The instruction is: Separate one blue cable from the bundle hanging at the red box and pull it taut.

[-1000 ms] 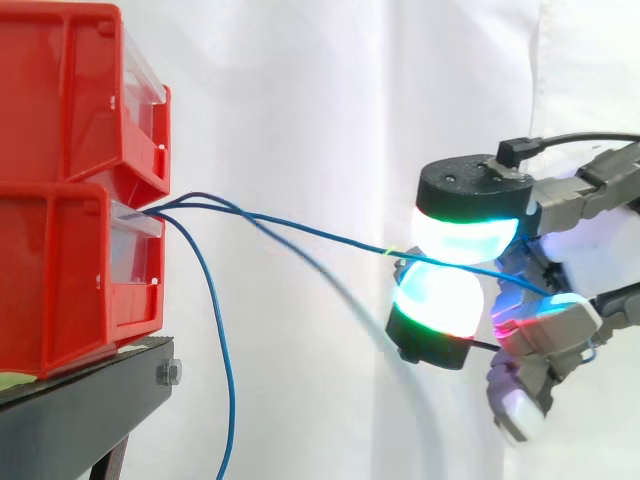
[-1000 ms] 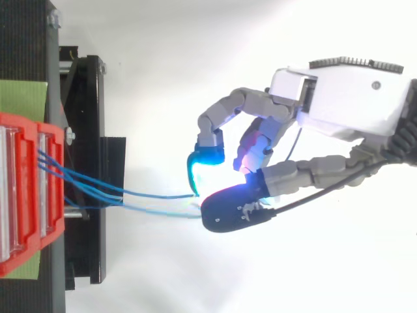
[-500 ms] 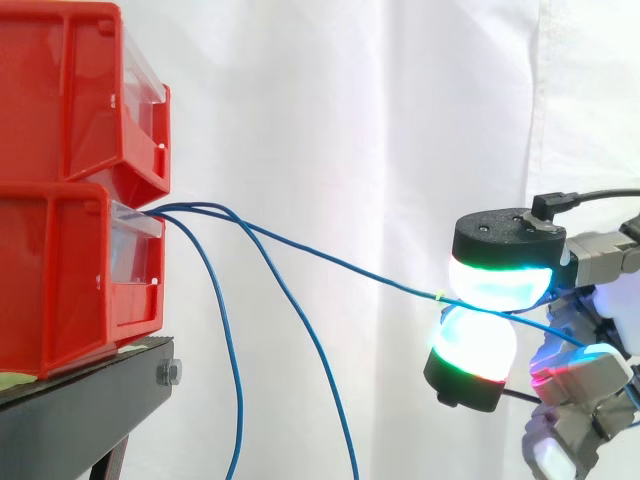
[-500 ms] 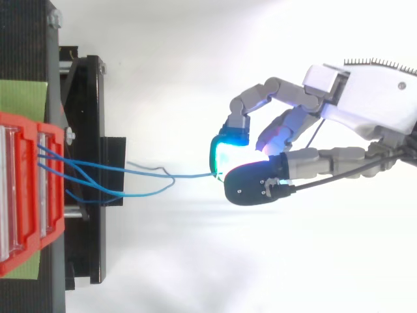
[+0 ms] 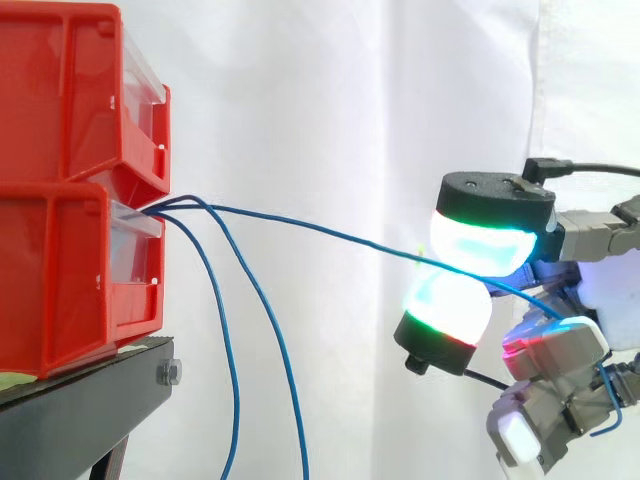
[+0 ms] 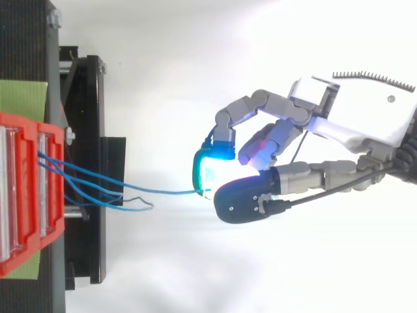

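Black stand point(image 5: 80, 410), white curtain point(image 5: 350, 100), green sheet point(image 6: 23, 96).

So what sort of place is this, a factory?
Most likely a robotics test lab: a plain white curtain as backdrop, red bins stacked on a black stand, and a robot hand pinching one blue cable.

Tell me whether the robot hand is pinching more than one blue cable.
No: the robot hand pinches a single blue cable, while two other cables hang free from the red box.
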Motion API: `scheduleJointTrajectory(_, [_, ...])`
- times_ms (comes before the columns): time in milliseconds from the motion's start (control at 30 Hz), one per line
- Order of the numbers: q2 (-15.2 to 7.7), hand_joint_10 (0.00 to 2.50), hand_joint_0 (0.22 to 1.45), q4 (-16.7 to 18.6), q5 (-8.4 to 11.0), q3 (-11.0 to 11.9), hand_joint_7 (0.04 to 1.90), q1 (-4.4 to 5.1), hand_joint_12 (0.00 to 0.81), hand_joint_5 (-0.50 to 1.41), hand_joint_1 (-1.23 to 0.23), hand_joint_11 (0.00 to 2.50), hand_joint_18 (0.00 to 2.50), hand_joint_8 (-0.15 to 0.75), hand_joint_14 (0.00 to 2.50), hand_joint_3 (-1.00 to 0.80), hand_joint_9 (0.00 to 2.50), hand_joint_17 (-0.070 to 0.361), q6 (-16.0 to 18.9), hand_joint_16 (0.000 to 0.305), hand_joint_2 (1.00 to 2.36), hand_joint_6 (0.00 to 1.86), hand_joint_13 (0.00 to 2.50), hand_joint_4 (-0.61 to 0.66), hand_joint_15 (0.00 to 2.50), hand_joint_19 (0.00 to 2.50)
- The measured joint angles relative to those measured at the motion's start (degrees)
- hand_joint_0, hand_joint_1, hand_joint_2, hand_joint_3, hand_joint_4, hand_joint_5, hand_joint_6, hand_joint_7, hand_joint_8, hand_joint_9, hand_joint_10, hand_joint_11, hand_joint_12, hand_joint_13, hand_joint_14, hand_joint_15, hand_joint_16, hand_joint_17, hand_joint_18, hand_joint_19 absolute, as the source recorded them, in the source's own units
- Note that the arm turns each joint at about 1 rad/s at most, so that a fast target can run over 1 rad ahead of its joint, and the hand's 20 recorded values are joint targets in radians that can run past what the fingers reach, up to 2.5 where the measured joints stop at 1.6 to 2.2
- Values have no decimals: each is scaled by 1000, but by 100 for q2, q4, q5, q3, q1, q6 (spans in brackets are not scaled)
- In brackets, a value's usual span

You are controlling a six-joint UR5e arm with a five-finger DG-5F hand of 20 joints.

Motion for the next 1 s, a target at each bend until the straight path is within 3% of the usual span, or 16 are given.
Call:
scheduleJointTrajectory(267, [-2, 10, 613, 505, 7, -186, 1047, 43, 293, -181, -657, 1515, 635, 192, 27, -500, 1336, 87, 9, 39, 1000, 918, 1034, 0, 707, 451])
scheduleJointTrajectory(767, [-5, 2, 544, 565, 27, -207, 991, 52, 314, -197, -658, 1636, 663, 207, 28, -500, 1328, 94, -24, 42, 1000, 918, 1197, 46, 1065, 450])
scheduleJointTrajectory(1000, [-10, 178, 492, 597, 31, -207, 948, 57, 330, -200, -634, 1529, 698, 229, 26, -500, 1301, 105, -114, 47, 1000, 921, 1239, 69, 1105, 434])
